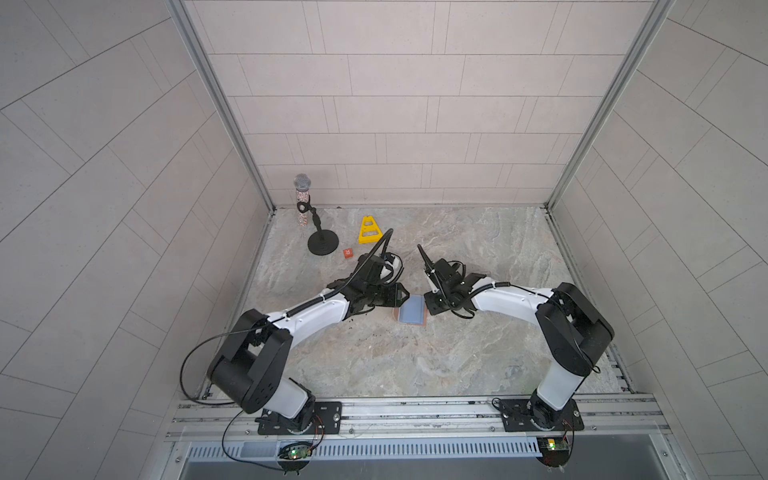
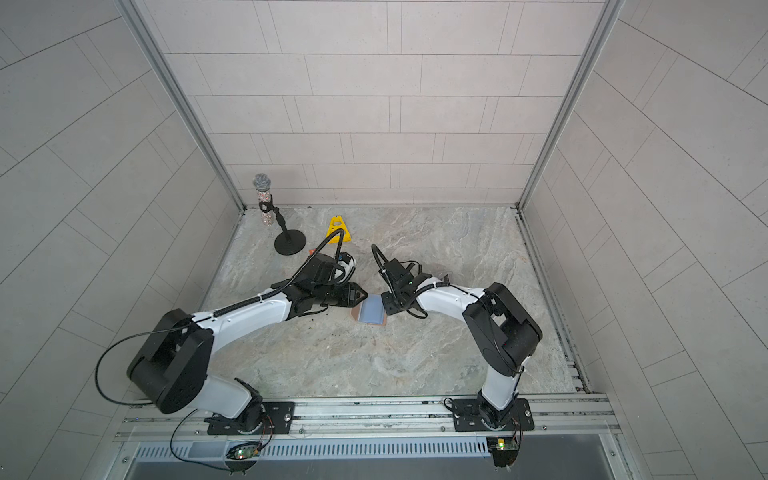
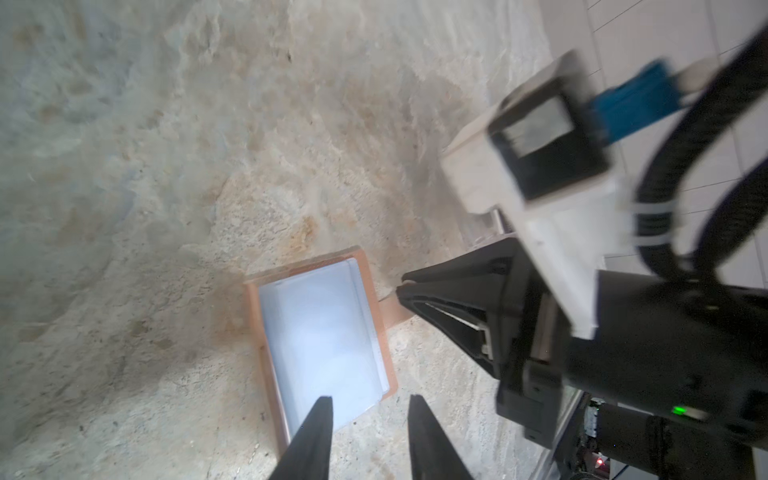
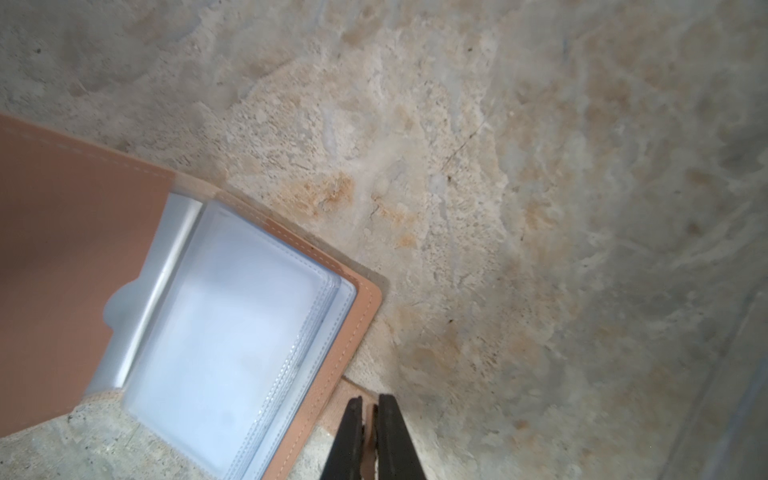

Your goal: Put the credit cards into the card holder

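Card holder [image 1: 411, 311] open on the tabletop [image 1: 478, 353], one claw on each side.

Right claw [image 4: 371, 398] is pressed together on the card holder's snap tab [image 3: 392, 311], pinching it and pinning that side. Left claw [image 3: 370, 399] stands spread with nothing between its fingers, its tips just over the nearest edge of the clear sleeves. Their long side seems to stretch ahead of the left claw. No credit cards show in any view, so I'd judge a fetch comes next. The free left claw looks the likelier one for it while the right steadies the card holder.
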